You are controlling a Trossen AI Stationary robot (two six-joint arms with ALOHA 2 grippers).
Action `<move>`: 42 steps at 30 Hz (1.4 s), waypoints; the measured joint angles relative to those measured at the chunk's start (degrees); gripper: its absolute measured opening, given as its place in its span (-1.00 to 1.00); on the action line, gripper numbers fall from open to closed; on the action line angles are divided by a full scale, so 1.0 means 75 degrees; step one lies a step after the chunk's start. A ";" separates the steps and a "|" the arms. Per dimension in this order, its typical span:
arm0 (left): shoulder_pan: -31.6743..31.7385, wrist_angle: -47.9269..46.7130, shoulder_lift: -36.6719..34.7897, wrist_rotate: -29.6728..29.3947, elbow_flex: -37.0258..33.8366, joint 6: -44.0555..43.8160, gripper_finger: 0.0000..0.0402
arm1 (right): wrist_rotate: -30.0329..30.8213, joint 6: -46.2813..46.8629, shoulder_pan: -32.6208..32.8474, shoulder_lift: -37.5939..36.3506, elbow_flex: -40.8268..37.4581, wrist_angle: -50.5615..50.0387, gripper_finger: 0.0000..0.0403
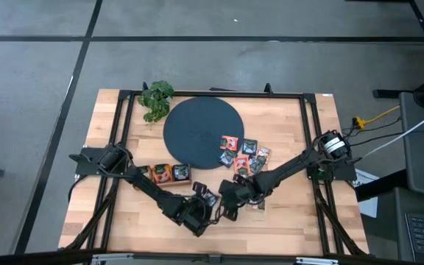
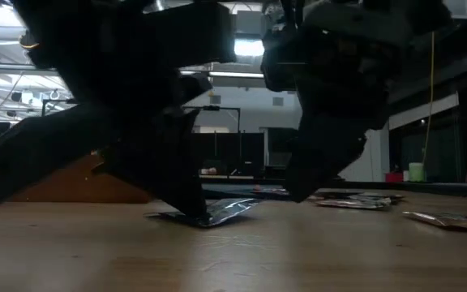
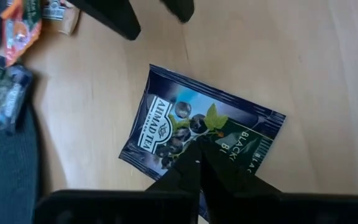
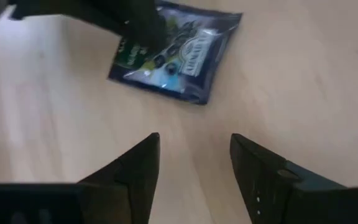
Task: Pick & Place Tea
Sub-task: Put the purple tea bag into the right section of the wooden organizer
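Note:
A dark blue tea sachet (image 3: 191, 127) with a light label lies on the wooden table near its front edge, also seen in the high view as the sachet (image 1: 210, 196). My left gripper (image 3: 197, 155) is shut, its tips down on the sachet. My right gripper (image 4: 194, 155) stands open just to the sachet's right, its fingers pointing slantwise down at bare wood short of the sachet (image 4: 173, 53), touching nothing. In the low view the sachet (image 2: 217, 211) lies between the two dark grippers. My left gripper presses its shut fingertips (image 3: 194, 163) down on the sachet's printed face (image 3: 199, 138), near the edge closest to the gripper. The fingers come slanting down from the table's near left. The sachet lies flat on the table under them.
A dark round disc (image 1: 193, 121) lies at the table's far middle, with a leafy plant (image 1: 157, 99) at its left. Several more sachets (image 1: 245, 154) lie on and beside the disc's right edge, and three (image 1: 169, 174) near the left arm. Black rails (image 1: 308, 125) frame the tabletop.

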 joint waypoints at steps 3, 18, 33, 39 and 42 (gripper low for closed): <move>-0.0158 -0.0128 0.0017 -0.0435 -0.0008 -0.0111 -0.99 | -0.0458 -0.0142 -0.0187 0.0000 0.0000 0.0234 0.01; -0.0321 -0.0103 0.0039 -0.1081 -0.0021 -0.0119 -0.99 | -0.1819 -0.0278 -0.1237 0.0276 0.0003 0.0885 0.01; -0.0263 -0.0042 0.0029 -0.1214 -0.0004 -0.0128 -0.99 | -0.2932 -0.0087 -0.1323 0.0725 0.0012 0.1860 0.02; -0.0179 0.0085 0.0021 -0.1071 0.0006 -0.0167 -0.99 | -0.3151 -0.0058 -0.1298 0.0764 0.0000 0.2127 0.02; -0.0117 0.0079 0.0007 -0.0879 0.0010 -0.0165 -0.99 | -0.3152 -0.0088 -0.1284 0.0764 -0.0003 0.2068 0.02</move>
